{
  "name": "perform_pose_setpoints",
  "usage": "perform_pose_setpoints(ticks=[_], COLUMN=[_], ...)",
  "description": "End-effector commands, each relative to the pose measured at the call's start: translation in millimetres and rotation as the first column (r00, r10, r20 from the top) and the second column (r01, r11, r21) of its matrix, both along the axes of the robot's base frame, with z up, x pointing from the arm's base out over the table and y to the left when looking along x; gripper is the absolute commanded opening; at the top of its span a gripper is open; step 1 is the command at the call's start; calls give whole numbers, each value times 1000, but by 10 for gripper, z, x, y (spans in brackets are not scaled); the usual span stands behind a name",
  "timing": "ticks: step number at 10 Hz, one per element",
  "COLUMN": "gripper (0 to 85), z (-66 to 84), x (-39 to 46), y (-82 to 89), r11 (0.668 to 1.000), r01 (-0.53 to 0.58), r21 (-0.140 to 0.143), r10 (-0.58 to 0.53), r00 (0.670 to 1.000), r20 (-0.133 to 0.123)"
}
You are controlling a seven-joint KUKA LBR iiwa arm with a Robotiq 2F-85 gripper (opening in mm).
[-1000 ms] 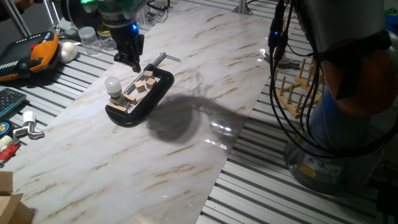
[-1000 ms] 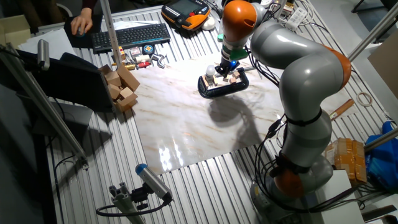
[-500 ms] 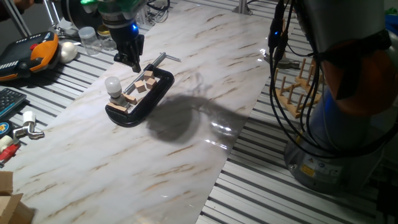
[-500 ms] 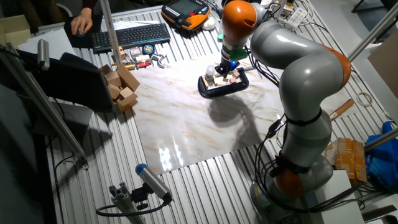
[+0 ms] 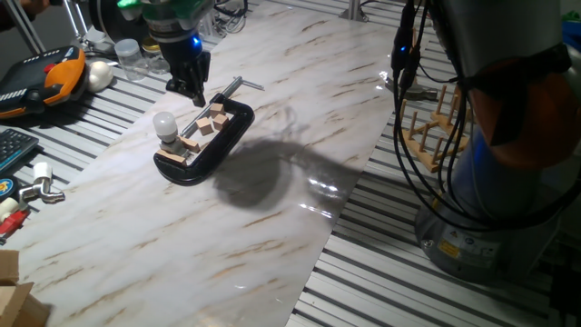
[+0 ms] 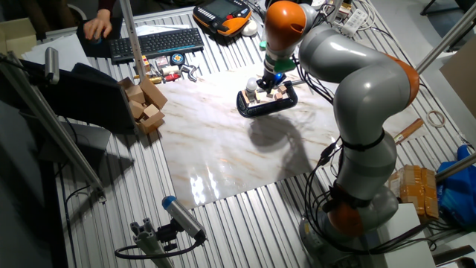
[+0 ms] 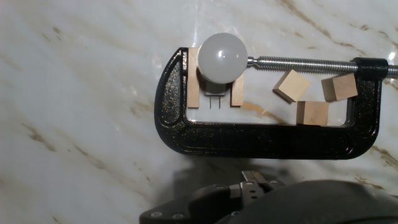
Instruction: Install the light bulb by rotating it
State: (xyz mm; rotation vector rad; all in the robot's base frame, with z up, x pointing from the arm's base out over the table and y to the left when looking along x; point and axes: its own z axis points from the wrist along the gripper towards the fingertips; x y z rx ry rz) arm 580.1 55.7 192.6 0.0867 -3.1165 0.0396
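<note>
The light bulb (image 5: 163,123), a frosted white globe on a grey base, stands upright between two wooden pads in a black C-clamp (image 5: 222,145) on the marble board. It also shows in the other fixed view (image 6: 251,85) and the hand view (image 7: 222,56). Three loose wooden blocks (image 7: 292,86) lie inside the clamp (image 7: 249,140). My gripper (image 5: 198,95) hangs above the clamp's screw end, to the right of the bulb and apart from it. In the hand view my gripper (image 7: 258,180) shows at the bottom edge, fingers together, holding nothing.
A white egg-shaped ball (image 5: 98,74) and an orange pendant (image 5: 54,77) lie at the back left. A wooden peg rack (image 5: 436,127) stands right of the board. A keyboard (image 6: 156,42) and stacked wooden blocks (image 6: 145,104) sit beyond the board's edge.
</note>
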Motion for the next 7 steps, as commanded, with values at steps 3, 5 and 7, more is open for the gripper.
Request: perform_pose_setpoints(ticks=[3, 5, 7], gripper=[0, 0, 0], z=[-17, -24, -26], x=[-11, -12, -13], y=[25, 34, 36], r11=[1000, 1000, 1000], r01=[3, 5, 8], r21=[0, 0, -3], r10=[-3, -5, -8], r00=[1000, 1000, 1000], r20=[3, 5, 7])
